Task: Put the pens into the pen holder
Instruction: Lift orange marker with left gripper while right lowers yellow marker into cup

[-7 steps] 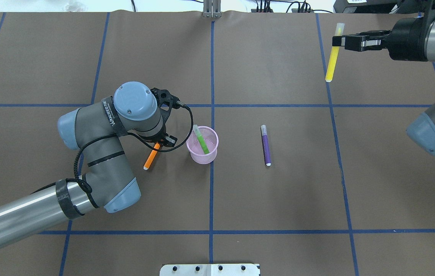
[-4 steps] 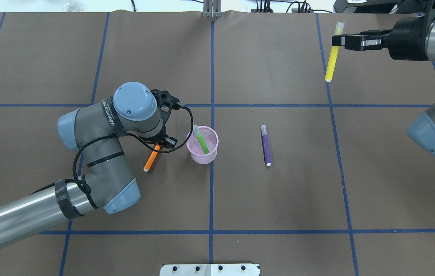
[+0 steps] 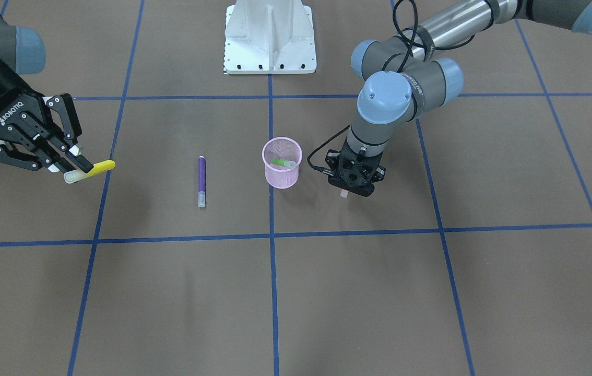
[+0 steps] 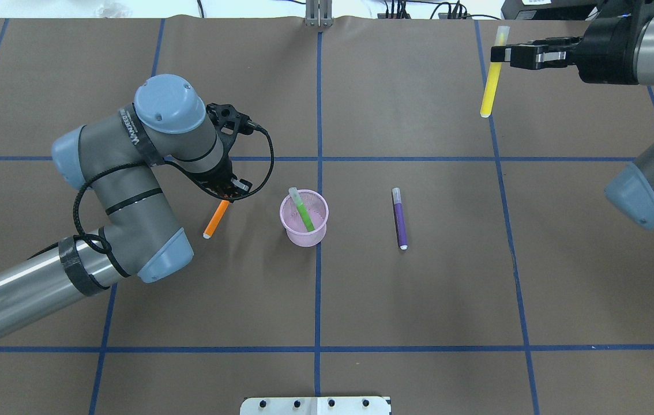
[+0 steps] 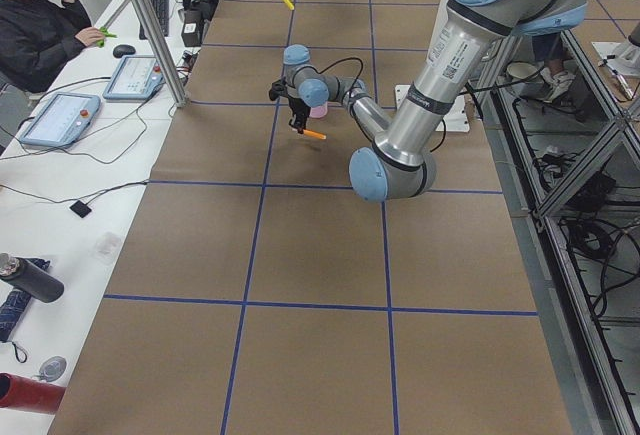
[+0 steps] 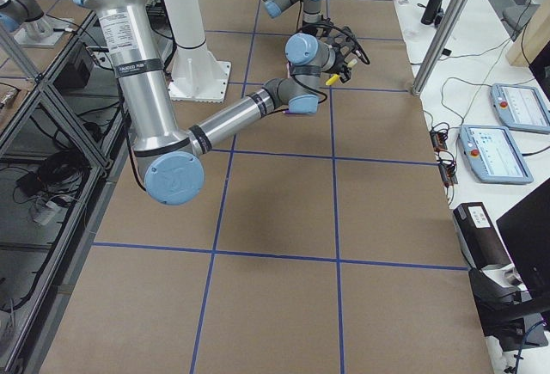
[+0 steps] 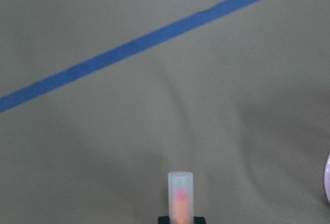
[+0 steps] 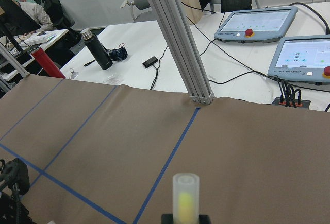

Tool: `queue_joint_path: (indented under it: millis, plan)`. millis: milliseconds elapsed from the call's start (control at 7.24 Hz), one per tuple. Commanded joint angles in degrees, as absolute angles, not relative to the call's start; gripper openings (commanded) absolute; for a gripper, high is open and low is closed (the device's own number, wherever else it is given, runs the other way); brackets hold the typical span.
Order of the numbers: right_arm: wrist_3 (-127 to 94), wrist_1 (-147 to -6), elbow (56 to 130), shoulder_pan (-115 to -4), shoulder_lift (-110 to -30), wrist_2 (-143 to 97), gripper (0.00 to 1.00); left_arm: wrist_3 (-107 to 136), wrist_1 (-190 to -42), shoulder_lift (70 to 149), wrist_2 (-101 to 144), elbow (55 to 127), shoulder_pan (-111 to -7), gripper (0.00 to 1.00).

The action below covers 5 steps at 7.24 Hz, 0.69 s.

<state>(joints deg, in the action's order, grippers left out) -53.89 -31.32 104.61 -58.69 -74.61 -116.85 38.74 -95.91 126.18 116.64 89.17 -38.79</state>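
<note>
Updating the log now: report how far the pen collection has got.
Done: the green pen stands inside the pink pen holder. In hand: the left claw grips the orange pen beside the holder, and the right claw holds the yellow pen far off to the side. Left: both held pens must go in, and the purple pen lies untouched on the table.

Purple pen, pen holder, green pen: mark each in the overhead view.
purple pen (image 4: 400, 220), overhead exterior view, mid barrel.
pen holder (image 4: 304, 240), overhead exterior view, near outer wall.
green pen (image 4: 303, 213), overhead exterior view, green barrel.
</note>
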Motion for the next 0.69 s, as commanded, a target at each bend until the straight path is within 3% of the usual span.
queue_joint_path:
  millis: [0, 552]
  plan:
    - [-54.05, -31.46, 104.24, -56.01, -70.87, -116.28, 0.00, 33.43, -90.91, 125.86, 120.14, 93.31, -43.92, 0.00]
    - [-53.97, -33.38, 103.10, -38.19, -62.86, -93.66, 0.00, 28.31, -86.66, 125.77, 122.32, 95.54, -50.61, 0.00]
